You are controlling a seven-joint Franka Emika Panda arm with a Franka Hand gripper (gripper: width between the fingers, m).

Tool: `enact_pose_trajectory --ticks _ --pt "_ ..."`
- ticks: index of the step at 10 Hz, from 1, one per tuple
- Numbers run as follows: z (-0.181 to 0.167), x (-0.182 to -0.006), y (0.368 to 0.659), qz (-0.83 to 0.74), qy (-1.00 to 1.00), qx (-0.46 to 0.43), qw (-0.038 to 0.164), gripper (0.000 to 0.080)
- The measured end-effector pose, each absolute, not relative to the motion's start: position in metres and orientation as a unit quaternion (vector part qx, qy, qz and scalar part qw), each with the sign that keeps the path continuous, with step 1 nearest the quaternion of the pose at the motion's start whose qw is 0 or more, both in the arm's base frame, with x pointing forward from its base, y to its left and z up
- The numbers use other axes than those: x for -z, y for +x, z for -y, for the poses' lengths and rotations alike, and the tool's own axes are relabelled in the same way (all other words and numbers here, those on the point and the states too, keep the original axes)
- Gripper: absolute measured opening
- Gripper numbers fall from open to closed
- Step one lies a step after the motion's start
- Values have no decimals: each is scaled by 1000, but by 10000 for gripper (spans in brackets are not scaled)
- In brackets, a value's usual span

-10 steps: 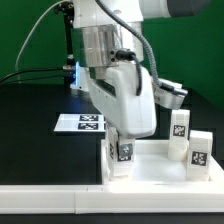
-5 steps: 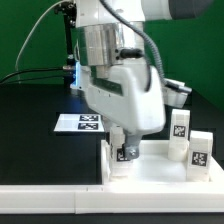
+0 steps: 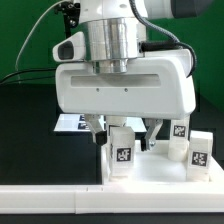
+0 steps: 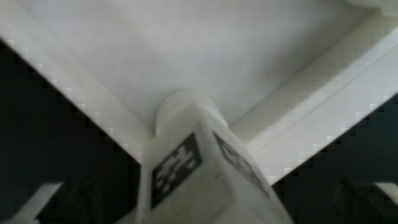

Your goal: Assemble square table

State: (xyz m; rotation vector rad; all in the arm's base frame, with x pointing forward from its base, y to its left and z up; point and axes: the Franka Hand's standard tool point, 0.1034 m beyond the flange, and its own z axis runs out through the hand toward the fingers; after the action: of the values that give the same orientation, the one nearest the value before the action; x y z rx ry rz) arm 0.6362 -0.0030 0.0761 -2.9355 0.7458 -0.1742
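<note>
The square table's white top [image 3: 155, 172] lies flat at the exterior view's lower right. One white leg [image 3: 122, 152] with a black-and-white tag stands upright at the top's left corner. My gripper [image 3: 123, 131] hangs just above it, open, one finger on each side of the leg and apart from it. In the wrist view the same leg [image 4: 196, 165] rises toward the camera from a corner of the top [image 4: 196, 50]. Two more tagged legs [image 3: 180, 129] [image 3: 199, 151] stand at the top's right side.
The marker board [image 3: 72, 122] lies on the black table behind the gripper. A long white rail [image 3: 50, 192] runs along the front edge. A green backdrop and cables fill the rear.
The hand has turned about an eighth of a turn, so its broad face now shows. The jaws have opened and let go of the leg, which stays upright at the corner.
</note>
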Motion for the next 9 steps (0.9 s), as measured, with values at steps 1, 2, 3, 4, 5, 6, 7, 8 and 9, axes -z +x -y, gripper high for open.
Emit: enact_pose_trajectory --ticks 1,2,3,4,5,6,7,8,9 --pt "8 -81 640 -128 -988 72 38 648" --pt "7 -83 641 -16 -997 76 23 648" --pt "5 -81 640 7 -997 75 22 648" --pt "6 -81 640 -15 -997 74 22 623" --pt "7 -81 640 -15 -997 74 22 494" --pt "6 -81 640 -38 -996 74 24 494" --pt "6 -81 640 -72 -994 73 26 310" --pt "6 -81 640 -110 -991 71 29 284" --pt "7 -81 640 -150 -986 70 32 284"
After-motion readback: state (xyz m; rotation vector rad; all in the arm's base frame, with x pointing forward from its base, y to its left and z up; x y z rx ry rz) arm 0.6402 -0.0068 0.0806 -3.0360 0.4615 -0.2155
